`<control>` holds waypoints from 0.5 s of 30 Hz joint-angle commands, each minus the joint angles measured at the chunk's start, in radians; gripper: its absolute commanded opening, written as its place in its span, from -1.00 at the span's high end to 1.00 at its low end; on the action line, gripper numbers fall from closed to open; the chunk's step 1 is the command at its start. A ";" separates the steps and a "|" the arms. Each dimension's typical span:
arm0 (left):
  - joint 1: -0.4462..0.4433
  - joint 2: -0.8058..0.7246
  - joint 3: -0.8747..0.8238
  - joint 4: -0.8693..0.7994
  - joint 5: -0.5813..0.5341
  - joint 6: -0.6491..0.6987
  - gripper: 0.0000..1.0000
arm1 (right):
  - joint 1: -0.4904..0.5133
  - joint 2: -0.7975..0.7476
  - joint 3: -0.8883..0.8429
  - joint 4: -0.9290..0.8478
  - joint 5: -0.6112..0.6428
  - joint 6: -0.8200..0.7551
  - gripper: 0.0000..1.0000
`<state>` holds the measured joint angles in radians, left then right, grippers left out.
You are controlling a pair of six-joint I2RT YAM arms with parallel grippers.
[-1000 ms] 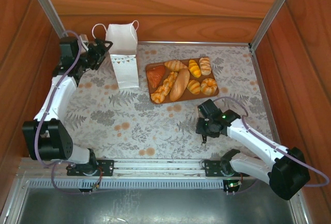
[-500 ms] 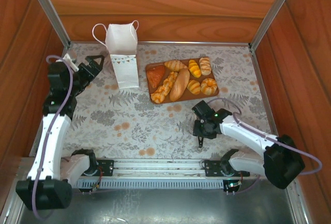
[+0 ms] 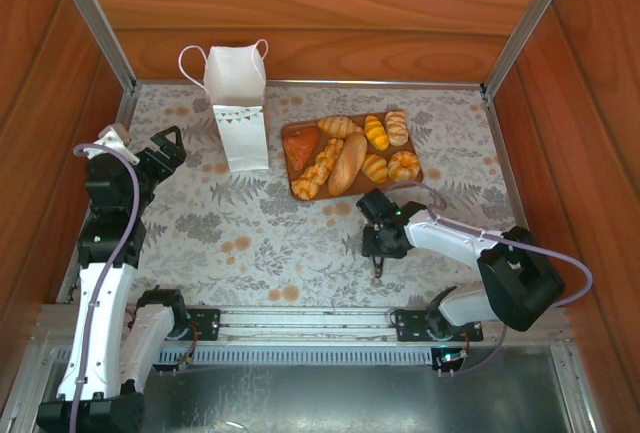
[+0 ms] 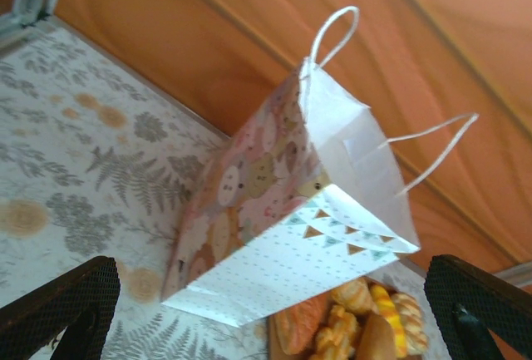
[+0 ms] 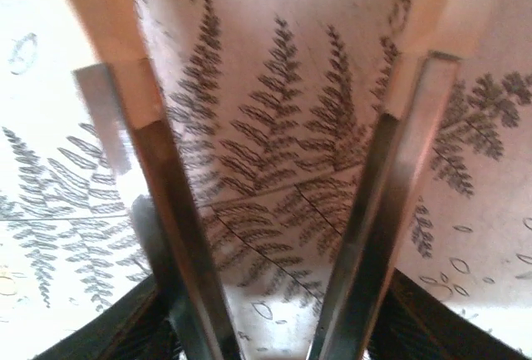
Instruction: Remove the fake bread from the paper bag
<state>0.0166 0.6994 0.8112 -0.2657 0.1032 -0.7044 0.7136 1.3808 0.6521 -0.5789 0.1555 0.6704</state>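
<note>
Showing the bread (image 3: 348,163) on a board (image 3: 362,187) beside the upright bag (image 3: 238,103); left claw (image 3: 168,141), near the bag, gapes empty, and right claw (image 3: 378,269), over the desk (image 3: 260,243), holds metal tongs. We judge a careless sweep could topple the bag or scatter bread.

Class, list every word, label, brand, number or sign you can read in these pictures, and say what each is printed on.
No text can be read anywhere.
The paper bag has only dots, a row of pennants and a pictured side panel, with no letters.
The tablecloth has only ferns and flowers.
</note>
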 commanded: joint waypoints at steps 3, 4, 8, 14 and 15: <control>-0.006 -0.003 -0.038 -0.012 -0.094 0.031 -1.00 | 0.006 0.021 0.034 0.000 0.022 -0.008 -0.32; -0.007 -0.003 -0.043 -0.011 -0.105 0.031 -1.00 | 0.006 0.017 0.031 -0.013 0.027 0.006 -0.38; -0.007 -0.004 -0.053 -0.008 -0.131 0.024 -1.00 | 0.006 -0.034 0.021 -0.055 0.046 0.032 -0.52; -0.008 -0.019 -0.071 -0.003 -0.155 0.028 -1.00 | 0.004 -0.155 0.076 -0.192 0.127 0.062 -0.99; -0.007 -0.023 -0.078 -0.001 -0.165 0.030 -1.00 | 0.004 -0.180 0.089 -0.214 0.137 0.063 -0.99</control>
<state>0.0166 0.6941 0.7517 -0.2752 -0.0227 -0.6907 0.7132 1.2583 0.6895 -0.6922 0.2245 0.7067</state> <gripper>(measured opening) 0.999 0.995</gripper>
